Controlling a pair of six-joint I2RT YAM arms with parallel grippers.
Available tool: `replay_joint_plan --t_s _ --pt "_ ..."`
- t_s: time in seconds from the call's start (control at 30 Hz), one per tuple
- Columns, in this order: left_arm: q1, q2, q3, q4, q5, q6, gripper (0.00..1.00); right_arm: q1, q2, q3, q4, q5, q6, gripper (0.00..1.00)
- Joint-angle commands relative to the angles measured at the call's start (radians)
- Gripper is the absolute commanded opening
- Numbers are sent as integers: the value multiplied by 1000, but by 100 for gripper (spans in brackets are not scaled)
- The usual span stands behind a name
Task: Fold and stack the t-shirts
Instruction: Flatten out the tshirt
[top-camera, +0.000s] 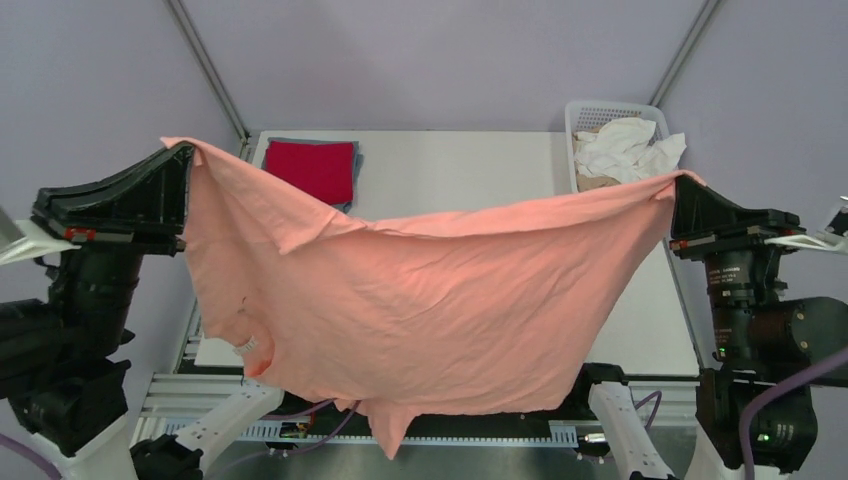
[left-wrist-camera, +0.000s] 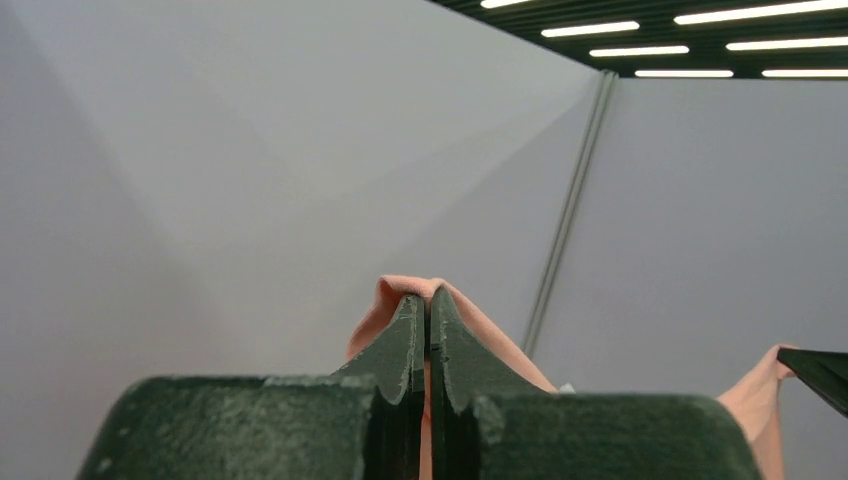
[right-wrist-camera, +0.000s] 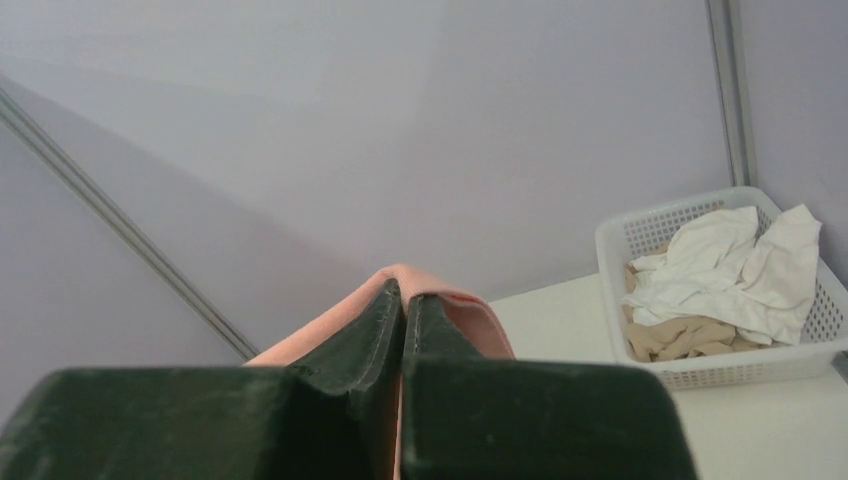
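Now both arms are up, and the salmon-pink t-shirt is strung between them like a banner above the bench. Over on the upper left, the left pincer is clamped on one corner of the cloth, and the right pincer is clamped on the opposite corner at the right. In each wrist view the 2 fingers are pressed together, with pink fabric pinched between them and bunched over the tips. The shirt sags in the middle, and its lowest flap dangles past the bench's near edge. The neck opening shows low on the left side of the hanging cloth. Back at the far-left corner of the bench, a folded red t-shirt lies on a folded grey-blue t-shirt, of which only a rim peeks out. At the far-right corner, the white lattice basket holds crumpled white t-shirts with beige cloth beneath them.
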Motion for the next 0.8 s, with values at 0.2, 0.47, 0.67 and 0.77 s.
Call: replay_joint_plan --t_s 0.2,0.47,0.67,0.77 --pt "3 100 -459 277 -405 52 0 1 94 -365 71 152 54 0" --pt "39 513 -526 406 -592 87 0 1 312 -643 320 161 73 0" --pt "120 830 -476 422 -452 -36 0 0 523 -722 507 147 82 0" --pt "124 968 -411 434 -466 -25 0 1 647 -688 539 134 69 0"
